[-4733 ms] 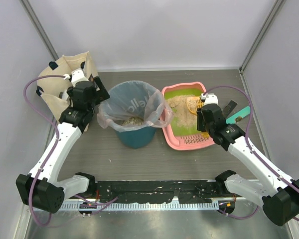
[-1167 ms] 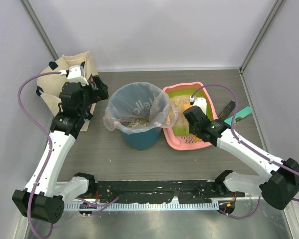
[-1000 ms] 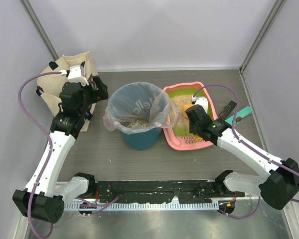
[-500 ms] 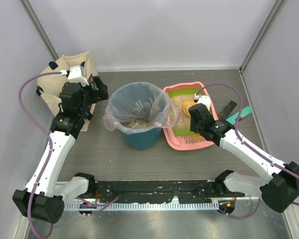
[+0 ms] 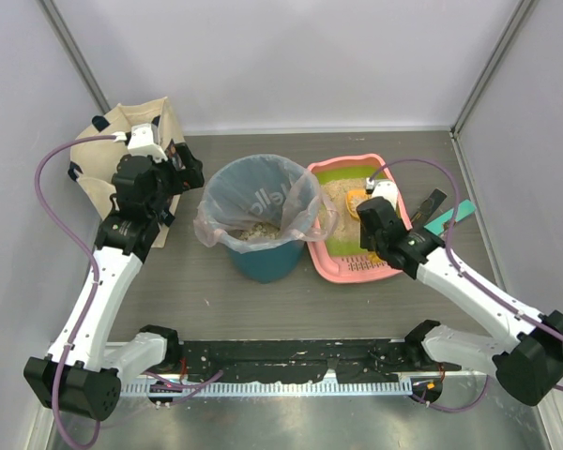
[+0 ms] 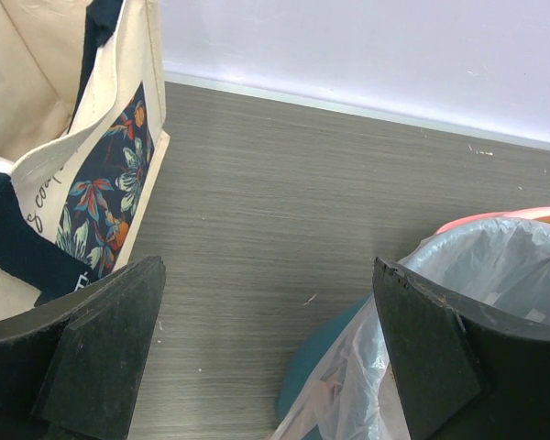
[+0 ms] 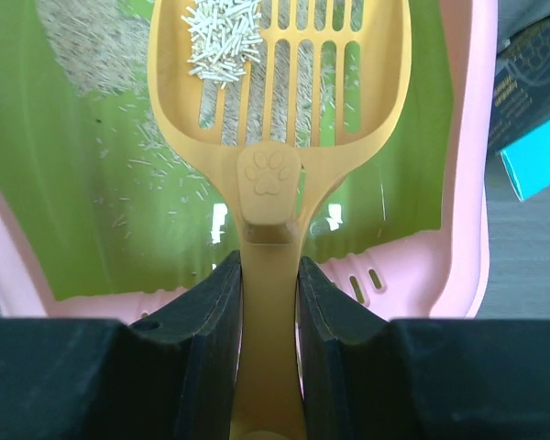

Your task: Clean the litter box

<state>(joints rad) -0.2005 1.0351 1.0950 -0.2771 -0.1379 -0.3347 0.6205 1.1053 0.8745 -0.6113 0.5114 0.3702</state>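
The pink litter box (image 5: 330, 265) with a lime-green floor (image 7: 82, 183) lies right of centre on the table, beige litter (image 5: 338, 195) spread at its far end. My right gripper (image 7: 270, 275) is shut on the handle of an orange slotted scoop (image 7: 284, 82), held over the box floor near the slotted ledge (image 7: 367, 280). A small heap of white pellets (image 7: 218, 32) rests on the scoop. My left gripper (image 6: 266, 357) hangs open and empty above the table, between a tote bag and the teal bin (image 5: 256, 258).
The teal bin, lined with a clear bag (image 5: 258, 192), stands against the box's left side and holds some litter. A beige tote bag (image 5: 103, 155) sits at the far left. A dark and teal packet (image 5: 441, 214) lies right of the box.
My right gripper still holds the scoop in about the same place over the litter box. The left arm has risen a little.
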